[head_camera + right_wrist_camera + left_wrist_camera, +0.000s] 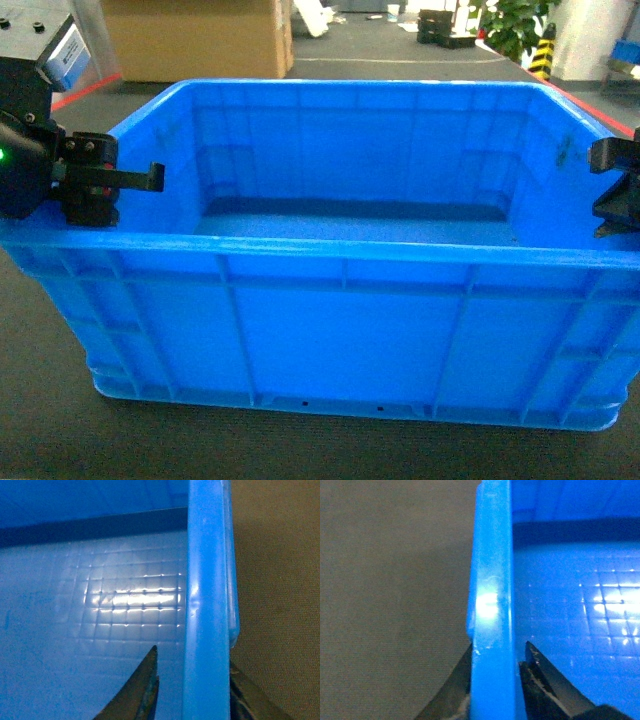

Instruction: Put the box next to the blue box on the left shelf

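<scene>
grippers left (495,690) and right (192,690) each straddle opposite box (340,330) rims, apparently clamped.

The box (100,605) rim runs top to bottom right of centre; the right gripper (192,690) straddles it at the bottom.

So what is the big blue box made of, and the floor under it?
The box looks like hard moulded plastic: glossy, ribbed walls, with shiny glare on its rim and gridded bottom. The floor looks like dull grey-brown carpet or matting with a fine woven texture, though that's less certain.
</scene>
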Motion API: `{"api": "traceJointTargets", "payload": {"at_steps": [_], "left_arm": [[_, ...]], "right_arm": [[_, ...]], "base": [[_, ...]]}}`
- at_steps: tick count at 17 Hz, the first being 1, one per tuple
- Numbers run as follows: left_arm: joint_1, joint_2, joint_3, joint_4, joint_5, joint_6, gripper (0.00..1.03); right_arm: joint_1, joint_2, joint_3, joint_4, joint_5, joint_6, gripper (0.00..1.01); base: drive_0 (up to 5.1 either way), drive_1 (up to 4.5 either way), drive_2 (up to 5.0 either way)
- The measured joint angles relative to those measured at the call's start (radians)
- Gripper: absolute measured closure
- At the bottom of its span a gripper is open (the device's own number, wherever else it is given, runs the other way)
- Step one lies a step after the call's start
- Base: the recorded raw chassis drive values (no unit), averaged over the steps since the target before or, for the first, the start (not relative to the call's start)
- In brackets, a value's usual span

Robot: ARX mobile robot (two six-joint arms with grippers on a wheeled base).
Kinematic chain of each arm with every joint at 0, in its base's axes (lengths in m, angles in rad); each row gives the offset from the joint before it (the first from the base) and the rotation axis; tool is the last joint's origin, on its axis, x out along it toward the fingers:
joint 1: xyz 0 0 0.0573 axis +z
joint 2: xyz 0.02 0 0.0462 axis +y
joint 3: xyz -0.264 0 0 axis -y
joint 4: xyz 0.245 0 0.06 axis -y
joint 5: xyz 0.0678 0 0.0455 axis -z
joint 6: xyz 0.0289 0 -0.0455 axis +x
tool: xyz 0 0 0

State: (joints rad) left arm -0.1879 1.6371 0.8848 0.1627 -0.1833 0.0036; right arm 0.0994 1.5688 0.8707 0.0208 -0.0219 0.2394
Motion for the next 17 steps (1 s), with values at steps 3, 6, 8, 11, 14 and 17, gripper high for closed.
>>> {"api": "traceJointTargets", "payload": {"at_steps": [3,6,8,11,14,17], "left_arm": [[0.010,-0.004,0.002,0.009,0.037,-0.064,0.91],[0.002,-0.039,-0.046,0.080,0.053,-0.095,0.92],[-0.010,-0.079,-0.085,0.111,0.048,-0.101,0.93],[-0.020,-0.177,-0.141,0.177,0.022,-0.103,0.93],[-0.029,-0.323,-0.203,0.282,-0.031,-0.072,0.93],[-0.042,-0.423,-0.240,0.287,-0.045,-0.063,0.93]], "right_arm": [[0.000,0.000,0.000,0.002,0.050,-0.008,0.92],[0.001,-0.016,-0.019,0.026,0.061,-0.009,0.93],[0.003,-0.054,-0.039,0.035,0.074,-0.017,0.93],[0.021,-0.140,-0.061,0.080,0.099,-0.031,0.93],[0.053,-0.257,-0.103,0.165,0.140,-0.049,0.93],[0.066,-0.330,-0.149,0.212,0.165,-0.055,0.93]], "base": [[0.0,0.00,0.0],[0.0,0.00,0.0],[0.0,0.00,0.0],[0.0,0.00,0.0],[0.0,0.00,0.0],[0.0,0.00,0.0]]}}
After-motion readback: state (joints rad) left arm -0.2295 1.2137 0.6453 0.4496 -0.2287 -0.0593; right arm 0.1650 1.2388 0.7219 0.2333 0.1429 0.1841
